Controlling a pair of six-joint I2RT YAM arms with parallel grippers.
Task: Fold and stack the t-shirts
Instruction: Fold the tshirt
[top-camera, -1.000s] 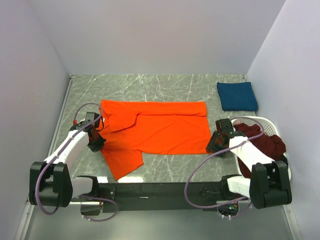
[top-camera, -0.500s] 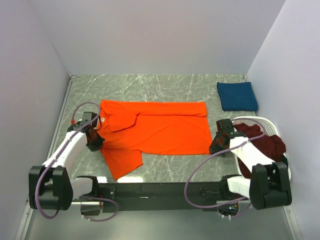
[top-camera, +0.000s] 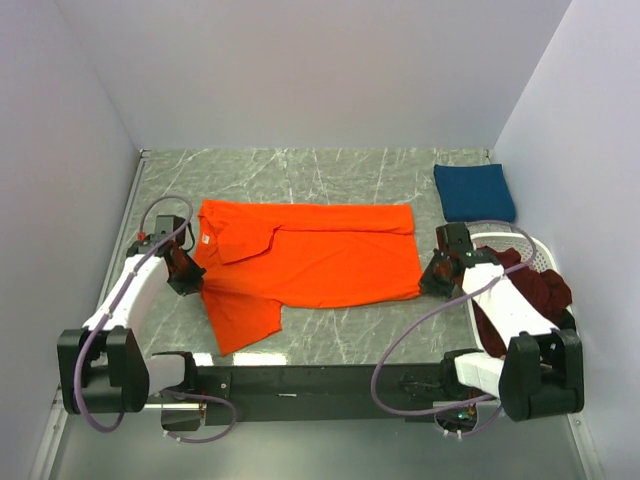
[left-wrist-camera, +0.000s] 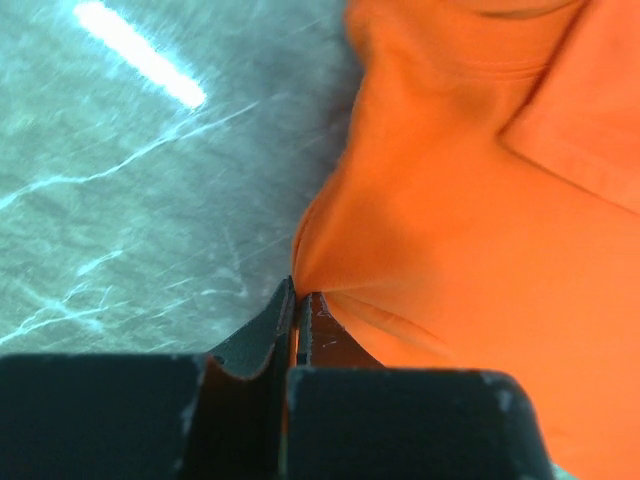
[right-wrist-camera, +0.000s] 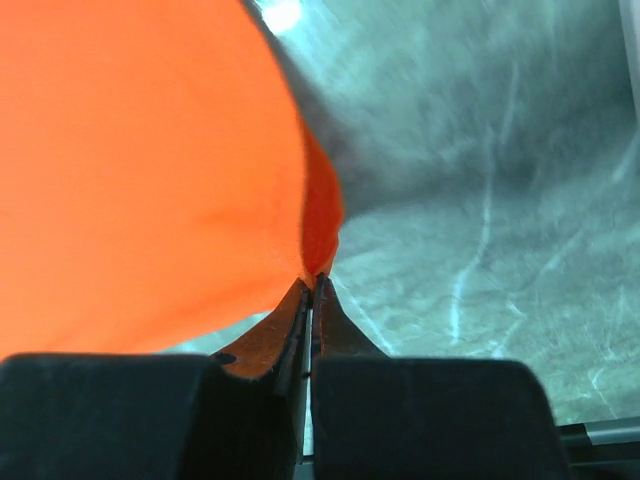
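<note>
The left gripper (left-wrist-camera: 298, 300) pinches the left edge of the orange t-shirt (top-camera: 320, 255), spread on the marble table (top-camera: 330, 175). The right gripper (right-wrist-camera: 312, 285) pinches its right corner. A folded navy t-shirt (top-camera: 474, 192) lies far right.

My top camera sits high behind my arm bases (top-camera: 95, 365), which lie along the lower edge of its frame. It looks down and forward across the whole table (top-camera: 330, 170) to the back wall (top-camera: 320, 70). It stands far enough off that both arms and the full orange t-shirt (top-camera: 320, 255) fit in.

My left wrist camera rides just behind my left gripper (left-wrist-camera: 298, 300). It aims along the fingers, very close to the cloth, with shirt on the right of the frame and table on the left.

My right wrist camera looks the same way past my right gripper (right-wrist-camera: 312, 285), with shirt at upper left and table at right.

Each wrist view shares one pinched shirt edge with the top view, at centre left and centre right of that frame.
</note>
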